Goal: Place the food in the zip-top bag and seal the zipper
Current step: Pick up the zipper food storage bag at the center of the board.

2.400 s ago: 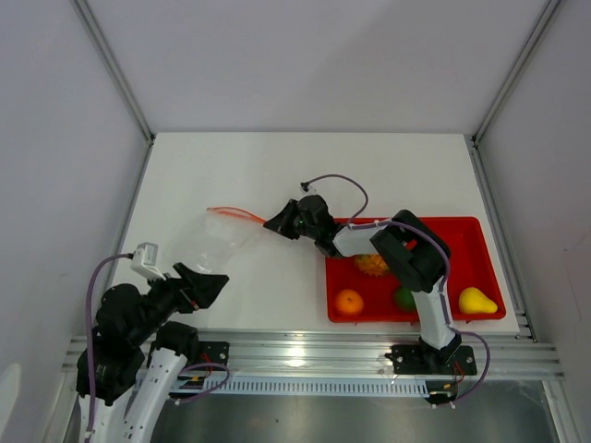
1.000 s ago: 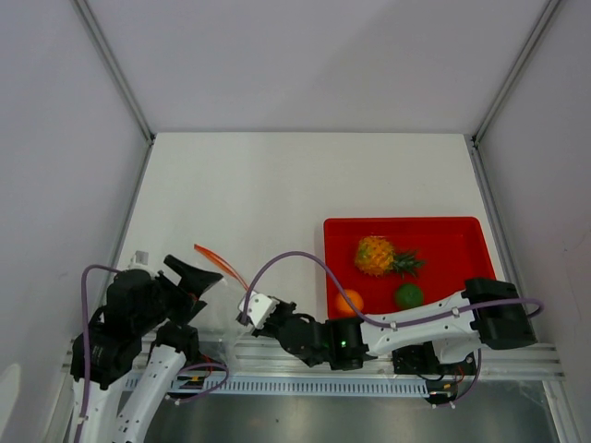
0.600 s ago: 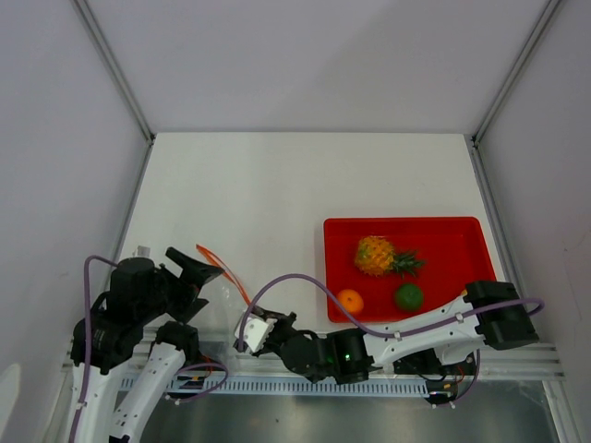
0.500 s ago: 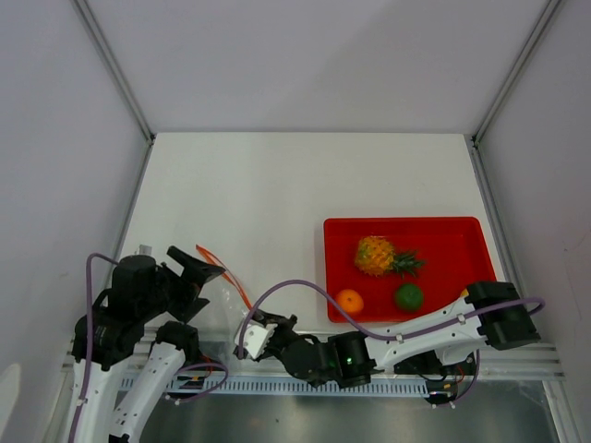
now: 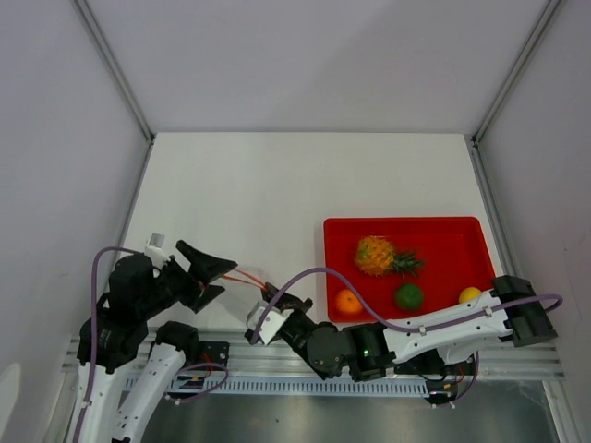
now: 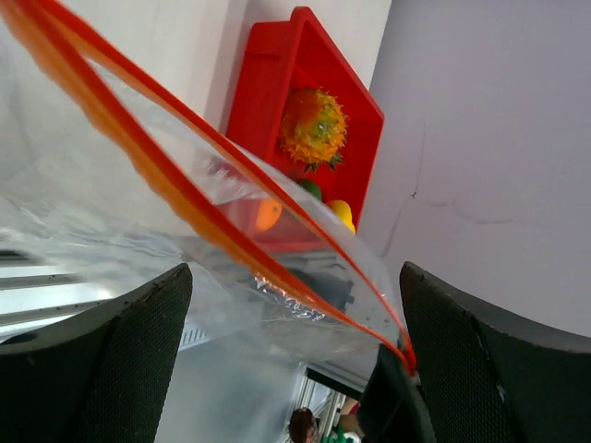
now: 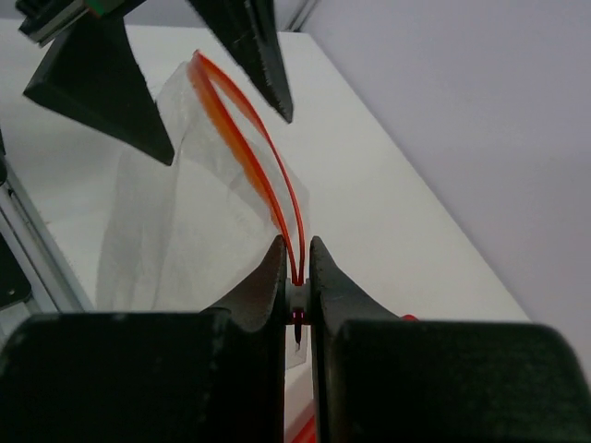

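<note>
Zipper [image 7: 231, 129] is sitting pinched in my right end effector [image 7: 297, 268], my spread left end effector [image 5: 220, 277] flanking the zip-top bag [image 7: 175, 212], not yet gripping it beside the tray [image 5: 462, 235].

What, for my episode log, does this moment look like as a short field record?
left tool: open, one finger on either side of the zip-top bag near its mouth
right tool: shut on one end of the zipper
bag mouth: open, zipper strips bowed apart
bag contents: looks empty
red tray: holds pineapple, orange ball, green fruit, pear
task stage: no food bagged yet, zipper unsealed
</note>
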### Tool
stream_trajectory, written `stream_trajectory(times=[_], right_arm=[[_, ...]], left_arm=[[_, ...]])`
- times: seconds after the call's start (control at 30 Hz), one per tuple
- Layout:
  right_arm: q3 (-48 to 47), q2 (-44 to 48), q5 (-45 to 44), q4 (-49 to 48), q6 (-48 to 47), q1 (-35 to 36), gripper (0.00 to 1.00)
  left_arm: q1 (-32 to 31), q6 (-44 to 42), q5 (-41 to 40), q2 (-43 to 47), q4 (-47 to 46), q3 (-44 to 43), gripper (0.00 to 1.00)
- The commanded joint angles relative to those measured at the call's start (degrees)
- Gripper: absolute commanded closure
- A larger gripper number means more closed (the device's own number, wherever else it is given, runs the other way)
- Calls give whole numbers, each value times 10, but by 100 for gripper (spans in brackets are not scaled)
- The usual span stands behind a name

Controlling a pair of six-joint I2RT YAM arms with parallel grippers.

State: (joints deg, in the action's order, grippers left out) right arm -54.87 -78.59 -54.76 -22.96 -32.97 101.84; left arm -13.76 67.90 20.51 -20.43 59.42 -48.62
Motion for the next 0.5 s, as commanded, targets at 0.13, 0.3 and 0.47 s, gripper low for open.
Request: stream_trajectory(times=[0.13, 0.3, 0.47], right_arm=[[5, 34, -18, -20, -4, 4, 100], [13, 20, -17, -6, 23, 27, 100], [7, -1, -24, 4, 40, 39, 100]], left_arm=[[-1, 7, 44, 33, -29, 43, 6], [-1, 21, 44, 49, -26, 77, 7], [-1, 27, 50, 49, -37, 97, 11]])
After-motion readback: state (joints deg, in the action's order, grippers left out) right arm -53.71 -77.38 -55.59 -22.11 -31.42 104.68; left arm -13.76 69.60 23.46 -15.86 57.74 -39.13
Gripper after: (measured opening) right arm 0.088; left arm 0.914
